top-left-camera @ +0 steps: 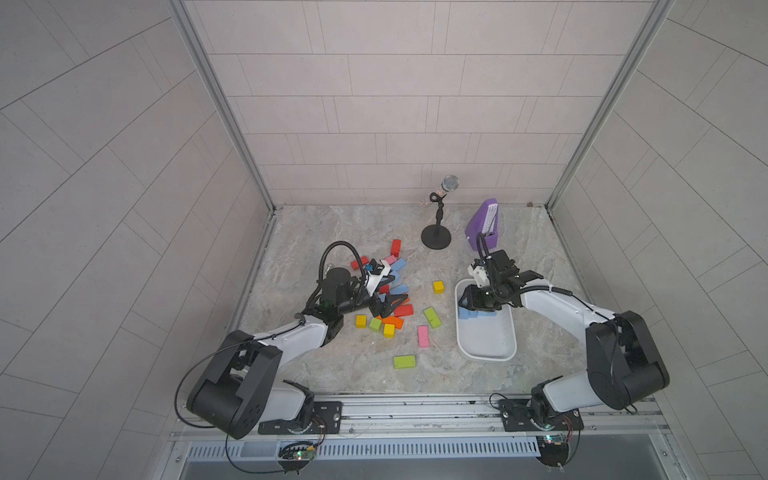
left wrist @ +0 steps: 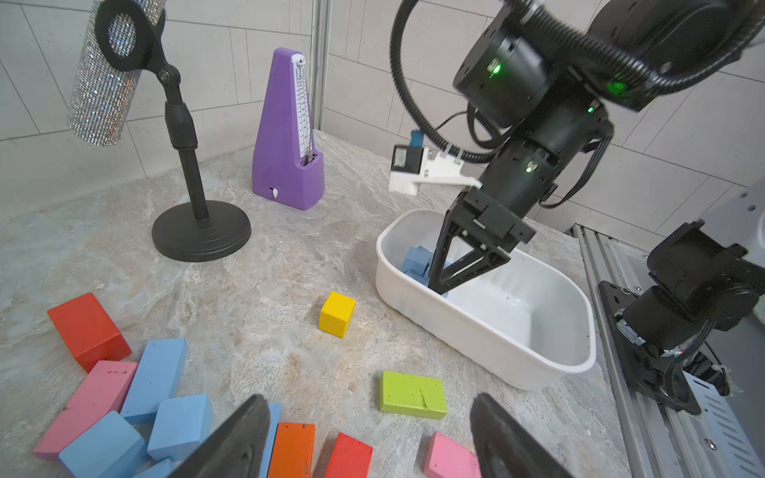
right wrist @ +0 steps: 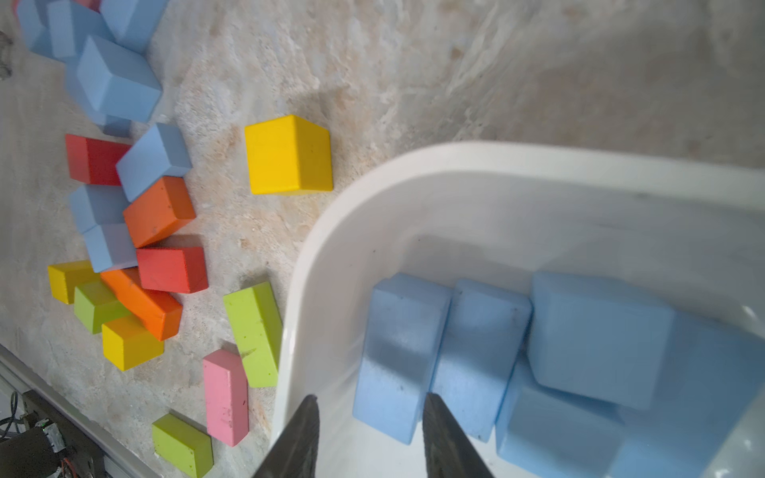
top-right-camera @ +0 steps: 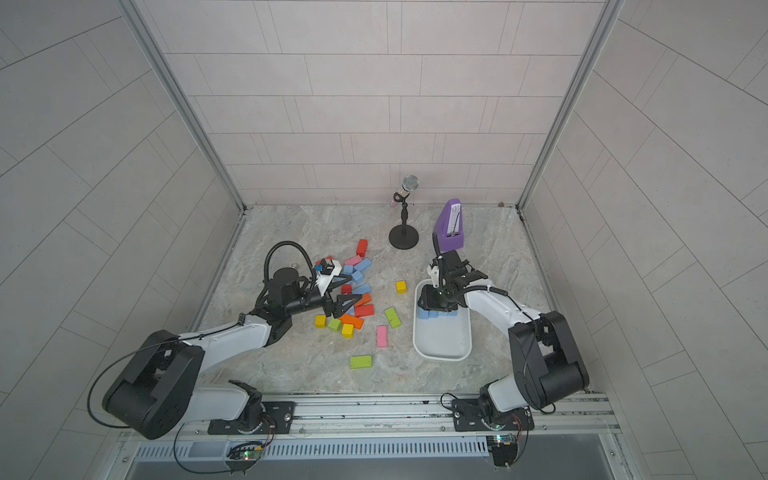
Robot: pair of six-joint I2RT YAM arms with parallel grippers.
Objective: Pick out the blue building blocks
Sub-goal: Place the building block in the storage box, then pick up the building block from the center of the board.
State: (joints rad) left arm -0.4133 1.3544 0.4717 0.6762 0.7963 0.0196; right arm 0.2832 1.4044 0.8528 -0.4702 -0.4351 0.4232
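Table read from above, 12 o'clock at the far wall.
- White tub (top-left-camera: 486,353) sits at 3–4 o'clock. Several blue building blocks (right wrist: 600,335) lie packed at its 12 o'clock end.
- Right gripper (right wrist: 370,414) is down inside the tub. Its jaws are slightly parted over one block's end and clamp nothing.
- Loose blue blocks (left wrist: 157,372) lie in the mixed pile at 9 o'clock, hemmed in by a red brick (left wrist: 87,329) and a pink brick (left wrist: 103,385). An orange brick (right wrist: 159,211) lies against others.
- Left gripper (left wrist: 368,399) hovers over the pile's middle, jaws wide and empty.
- Yellow cube (top-left-camera: 438,286) sits between pile and tub.
- Microphone stand (top-left-camera: 435,239) is at 12 o'clock and the purple metronome (top-left-camera: 484,222) at 1 o'clock, both apart from the blocks.
- Green brick (top-left-camera: 404,361) lies alone at 6 o'clock.
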